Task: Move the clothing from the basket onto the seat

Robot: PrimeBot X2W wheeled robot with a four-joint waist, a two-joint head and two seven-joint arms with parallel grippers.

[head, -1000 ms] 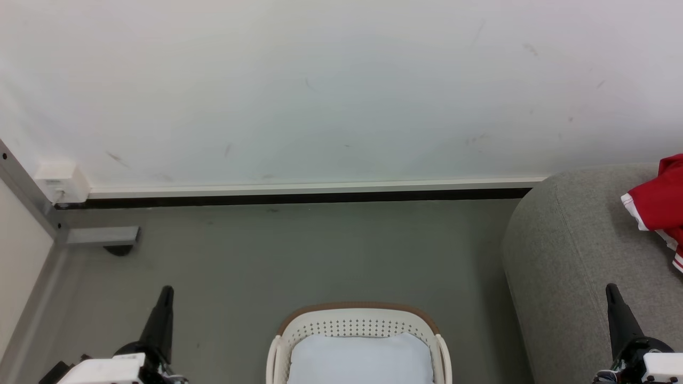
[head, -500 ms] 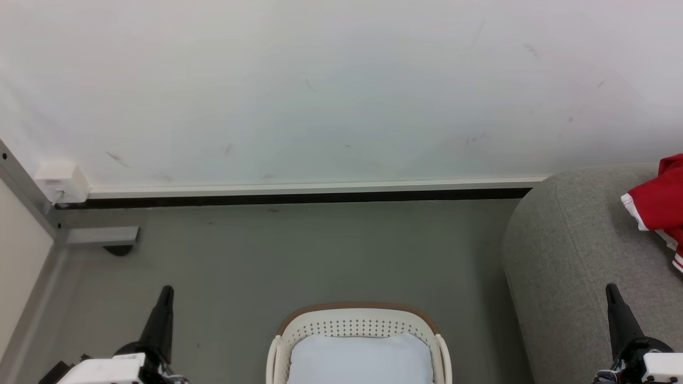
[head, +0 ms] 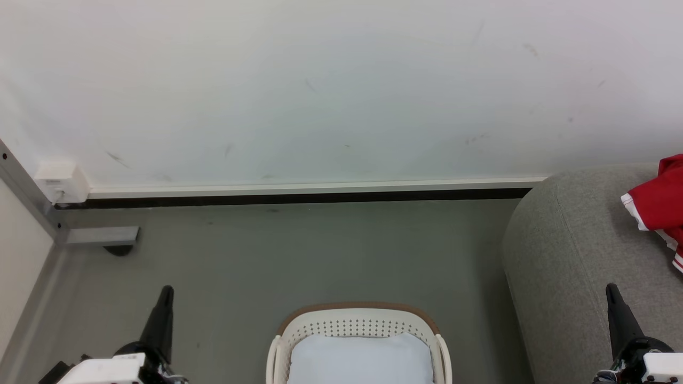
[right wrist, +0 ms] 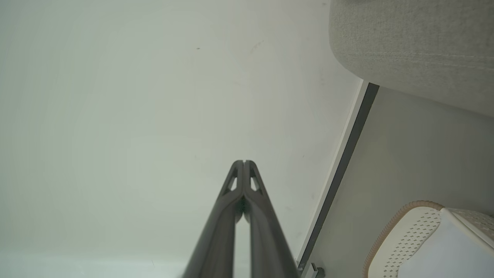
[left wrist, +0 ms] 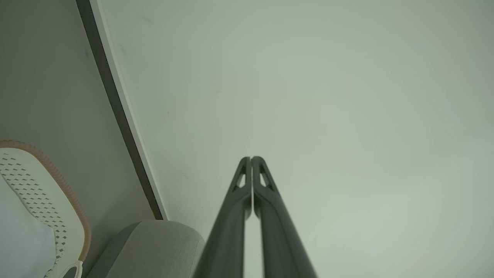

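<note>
red clothing [head: 659, 205] lies on the grey seat [head: 565, 256], basket [head: 357, 322] nearby.

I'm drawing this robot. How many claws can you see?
2. The left claw is lower left, beside the basket; the right claw is lower right, by the sofa. None looks hidden.

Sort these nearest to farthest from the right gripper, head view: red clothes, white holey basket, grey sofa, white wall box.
1. Grey fabric sofa, beside the right gripper.
2. Bright red clothing, on the sofa.
3. Cream perforated plastic basket, bottom centre.
4. Small white wall box, far left.
</note>
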